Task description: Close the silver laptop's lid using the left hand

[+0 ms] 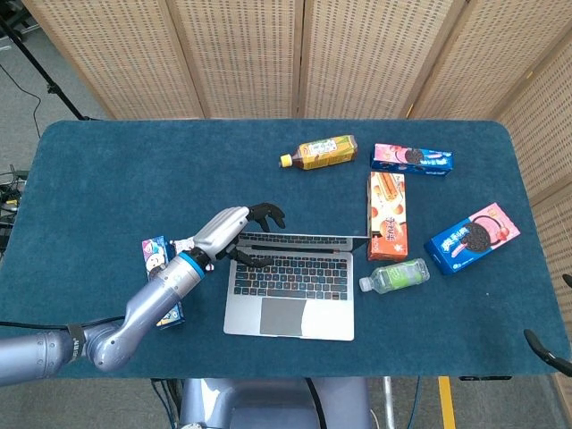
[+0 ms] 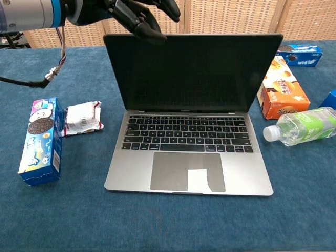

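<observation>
The silver laptop [image 2: 189,178] stands open in the middle of the table, its dark screen [image 2: 191,73] upright and facing me. My left hand [image 1: 234,228] is at the lid's top left corner, reaching in from the left. Its dark fingers [image 2: 142,21] are spread and curve over the lid's upper edge; I cannot tell whether they touch it. The hand holds nothing. At the table's front right edge a dark curved piece [image 1: 545,350] may be part of my right hand; too little shows to read it.
A blue cookie box [image 2: 41,142] and a crumpled wrapper [image 2: 81,119] lie left of the laptop. On its right are a clear green bottle [image 2: 304,126] and an orange snack box [image 2: 281,89]. Further back lie a tea bottle [image 1: 320,153] and more cookie boxes [image 1: 472,237].
</observation>
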Available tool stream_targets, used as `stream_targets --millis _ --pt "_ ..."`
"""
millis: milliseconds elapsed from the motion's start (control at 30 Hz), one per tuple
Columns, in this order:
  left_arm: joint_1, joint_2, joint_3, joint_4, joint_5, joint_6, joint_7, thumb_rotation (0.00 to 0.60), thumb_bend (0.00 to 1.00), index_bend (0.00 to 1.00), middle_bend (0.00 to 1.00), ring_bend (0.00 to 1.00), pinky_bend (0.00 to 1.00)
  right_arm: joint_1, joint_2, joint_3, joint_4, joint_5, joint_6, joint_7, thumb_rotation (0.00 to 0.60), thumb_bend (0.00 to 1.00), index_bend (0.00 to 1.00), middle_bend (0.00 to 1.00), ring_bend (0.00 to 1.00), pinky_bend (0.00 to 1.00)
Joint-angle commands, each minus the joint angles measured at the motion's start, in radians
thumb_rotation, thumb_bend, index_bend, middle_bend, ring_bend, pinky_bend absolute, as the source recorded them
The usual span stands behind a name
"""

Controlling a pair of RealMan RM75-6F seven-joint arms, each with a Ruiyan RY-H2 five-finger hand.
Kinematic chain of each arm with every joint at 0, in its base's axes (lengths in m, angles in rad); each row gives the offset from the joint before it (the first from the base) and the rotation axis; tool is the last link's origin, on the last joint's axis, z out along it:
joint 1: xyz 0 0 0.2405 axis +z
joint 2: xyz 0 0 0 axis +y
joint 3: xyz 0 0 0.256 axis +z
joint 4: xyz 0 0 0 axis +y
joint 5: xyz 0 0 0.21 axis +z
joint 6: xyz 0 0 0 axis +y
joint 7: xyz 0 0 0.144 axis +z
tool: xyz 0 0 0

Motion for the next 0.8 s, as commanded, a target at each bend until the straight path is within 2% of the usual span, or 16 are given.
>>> stream_targets --millis 33,367,800 --pt "0.009 0.005 0.013 -0.018 -0.004 0.006 0.003 0.6 0.18 0.38 0.3 0.41 0.29 -0.003 0.001 0.002 0.0 0.004 0.004 0.003 0.6 0.24 0.14 0.04 0.12 0.0" --pt "0.028 -0.009 0.046 -0.04 0.012 0.012 0.0 0.6 0.18 0.37 0.3 0.41 0.29 -0.011 0.006 0.018 0.006 0.024 0.02 0.016 0.6 0.24 0.14 0.04 0.12 0.0" --pt "0.05 -0.015 0.067 -0.081 0.052 0.025 -0.01 0.6 0.15 0.37 0.3 0.41 0.29 -0.016 0.009 0.031 0.004 0.04 0.027 0.023 0.6 0.24 0.14 0.04 0.12 0.0"
